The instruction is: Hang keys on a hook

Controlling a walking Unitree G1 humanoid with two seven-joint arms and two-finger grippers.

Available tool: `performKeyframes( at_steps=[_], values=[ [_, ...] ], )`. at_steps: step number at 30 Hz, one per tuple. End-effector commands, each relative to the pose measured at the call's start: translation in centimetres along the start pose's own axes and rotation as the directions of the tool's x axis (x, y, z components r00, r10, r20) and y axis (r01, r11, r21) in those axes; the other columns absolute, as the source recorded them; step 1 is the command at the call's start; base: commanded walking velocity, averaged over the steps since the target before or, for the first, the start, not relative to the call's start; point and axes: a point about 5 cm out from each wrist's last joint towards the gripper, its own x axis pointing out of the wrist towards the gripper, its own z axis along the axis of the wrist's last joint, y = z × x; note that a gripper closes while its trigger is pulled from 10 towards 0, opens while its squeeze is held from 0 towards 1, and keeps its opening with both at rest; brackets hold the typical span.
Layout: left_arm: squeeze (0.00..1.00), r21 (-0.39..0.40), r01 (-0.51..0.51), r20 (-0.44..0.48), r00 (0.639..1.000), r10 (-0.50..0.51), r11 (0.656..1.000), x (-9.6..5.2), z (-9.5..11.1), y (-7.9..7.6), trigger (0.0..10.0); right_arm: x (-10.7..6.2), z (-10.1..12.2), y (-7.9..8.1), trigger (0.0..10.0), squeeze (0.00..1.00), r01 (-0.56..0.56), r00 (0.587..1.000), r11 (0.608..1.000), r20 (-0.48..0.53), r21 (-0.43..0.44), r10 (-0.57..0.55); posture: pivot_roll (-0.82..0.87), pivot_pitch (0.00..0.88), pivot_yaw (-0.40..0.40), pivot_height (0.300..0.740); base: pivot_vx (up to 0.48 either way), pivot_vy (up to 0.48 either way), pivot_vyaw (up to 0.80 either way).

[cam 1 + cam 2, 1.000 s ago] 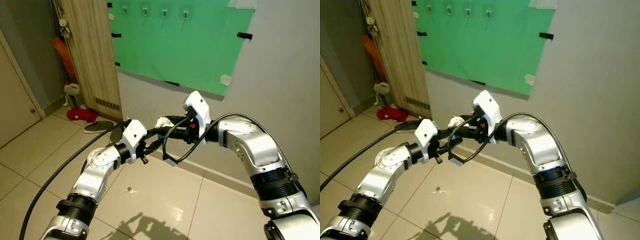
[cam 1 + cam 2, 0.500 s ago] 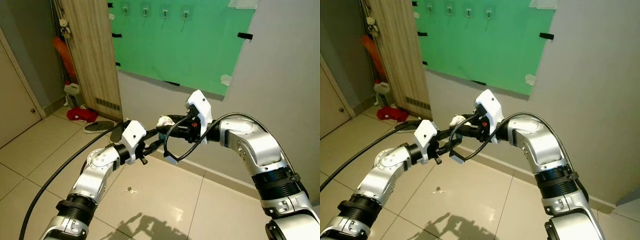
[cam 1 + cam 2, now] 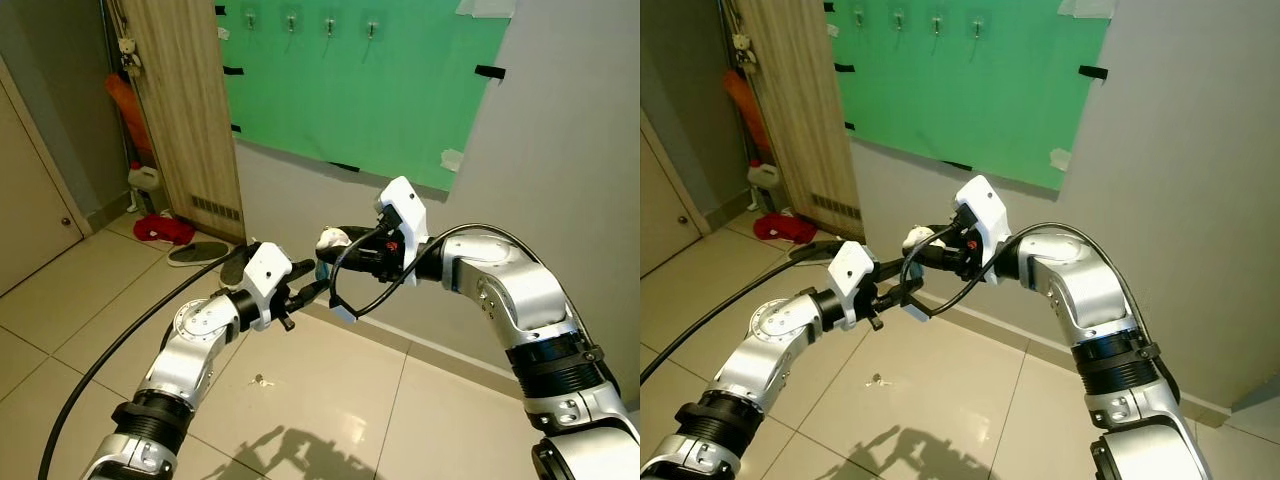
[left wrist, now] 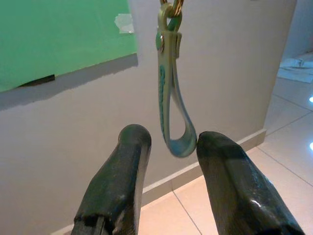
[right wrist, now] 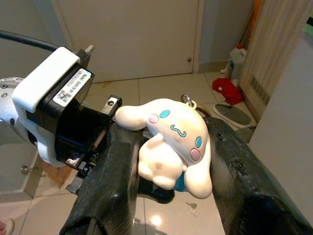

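Green board (image 3: 360, 90) behind; right gripper (image 5: 168, 161) clamps plush keychain (image 5: 171, 142); left gripper (image 4: 168, 147) spread around strap (image 4: 171, 98).

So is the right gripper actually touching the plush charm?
Touching. The right wrist view shows the white plush charm wedged between the right gripper, pressed against both fingers.

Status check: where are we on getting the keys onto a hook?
Done: the right gripper is shut on the white plush keychain, lifted off the floor. In hand: its teal strap dangles between the open fingers of the left gripper, as if mid-handover. Left: carrying it up to the hooks on the green board, which are still bare.
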Motion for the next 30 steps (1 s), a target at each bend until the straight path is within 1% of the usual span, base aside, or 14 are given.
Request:
performKeyframes(
  at_steps=[1, 3, 9, 15, 23, 30],
  values=[
    [0.0, -0.013, -0.017, -0.008, 1.0, 0.016, 1.0, -0.45, -0.41, 0.1, 10.0, -0.44, 0.66, -0.5, 10.0, 0.0, 0.023, 1.0, 0.999, 0.01, -0.024, -0.023, -0.08, 0.0, -0.005, 0.74, 0.0, 0.0, 0.0],
    [0.0, -0.019, -0.016, -0.003, 1.0, 0.016, 1.0, -0.51, -0.46, -0.18, 10.0, -0.64, 0.27, -0.9, 10.0, 0.0, 0.04, 0.999, 0.999, -0.004, -0.017, -0.04, -0.08, 0.0, -0.005, 0.74, 0.0, 0.0, 0.0],
    [0.0, -0.024, -0.007, 0.005, 1.0, 0.007, 1.0, -0.67, -0.38, -0.7, 10.0, -0.83, -0.23, -1.26, 10.0, 0.0, 0.058, 0.998, 0.998, -0.021, -0.014, -0.058, -0.08, 0.0, -0.01, 0.74, 0.0, 0.0, 0.0],
    [0.0, -0.028, -0.019, 0.004, 1.0, 0.019, 0.999, -0.86, -0.42, -0.47, 10.0, -0.7, 0.01, -1.09, 10.0, 0.0, 0.048, 0.999, 0.999, -0.017, -0.02, -0.048, -0.07, 0.0, -0.013, 0.74, 0.0, 0.0, 0.0],
    [0.0, -0.034, -0.054, 0.009, 0.998, 0.055, 0.998, -0.4, -0.21, -0.2, 10.0, -0.6, 0.43, -0.68, 10.0, 0.0, 0.027, 1.0, 0.999, -0.004, -0.028, -0.027, -0.08, 0.0, -0.013, 0.74, 0.0, 0.0, 0.0],
    [0.0, -0.026, -0.072, 0.018, 0.997, 0.072, 0.997, -0.37, 0.1, 0.19, 10.0, -0.82, 0.07, -0.74, 10.0, 0.0, 0.033, 0.999, 0.999, -0.014, -0.026, -0.034, -0.08, 0.0, -0.007, 0.74, 0.0, 0.0, 0.0]
  ],
)
